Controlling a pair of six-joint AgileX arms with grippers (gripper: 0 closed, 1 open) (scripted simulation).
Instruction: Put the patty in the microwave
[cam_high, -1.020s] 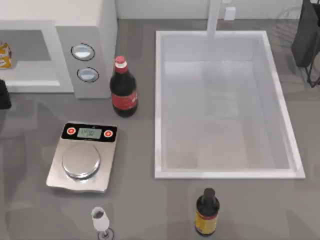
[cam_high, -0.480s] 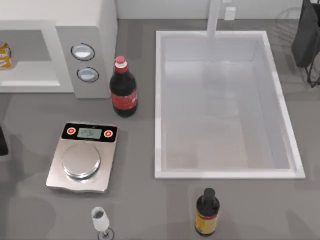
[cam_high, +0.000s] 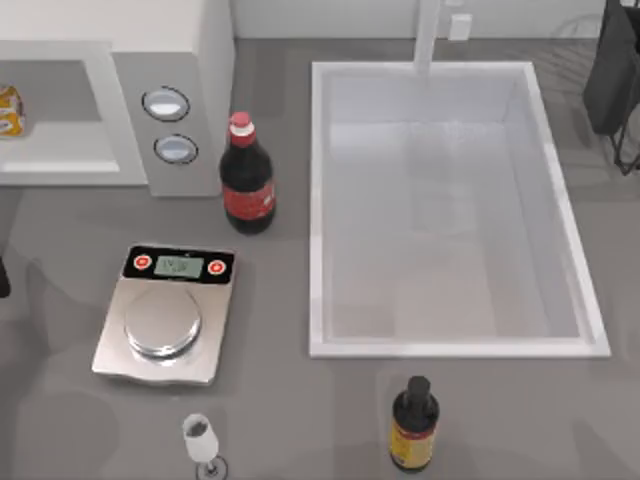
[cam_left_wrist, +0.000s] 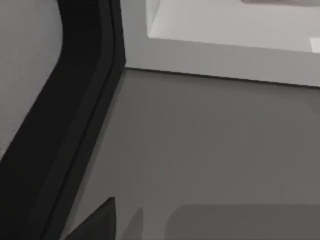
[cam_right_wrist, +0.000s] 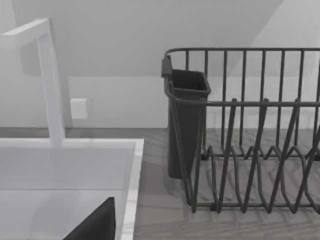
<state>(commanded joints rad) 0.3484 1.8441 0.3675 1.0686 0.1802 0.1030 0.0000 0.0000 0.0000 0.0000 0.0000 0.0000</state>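
A: Start big: grey desk (cam_high: 300, 420), and the white sink (cam_high: 316, 200) takes its whole right half, out of the job's way.

B: Next the microwave (cam_high: 180, 60), far left corner, cavity open toward the desk. I'd say that's so things slide straight in.

A: Arms? The right arm (cam_high: 612, 70) sits parked at the far right corner by the rack (cam_right_wrist: 250, 150), clear of everything. Right pincer (cam_right_wrist: 95, 225): just a dark tip, and I can't tell whether it's open or closed.

B: Same for the left pincer (cam_left_wrist: 97, 225). It hangs low over bare desk just in front of the microwave, nothing visible in it, state unreadable.

A: Smaller stuff: the scale (cam_high: 165, 315) lies flat near the left front, the cola bottle (cam_high: 245, 180) stands upright just beside the button panel, and the dark bottle (cam_high: 413, 430) is upright in front of the sink. All untouched, I'd judge.

B: And the patty (cam_high: 8, 110)?

A: Partly seen, resting on the cavity floor at the top view's left edge. Inside, so the job looks done to me
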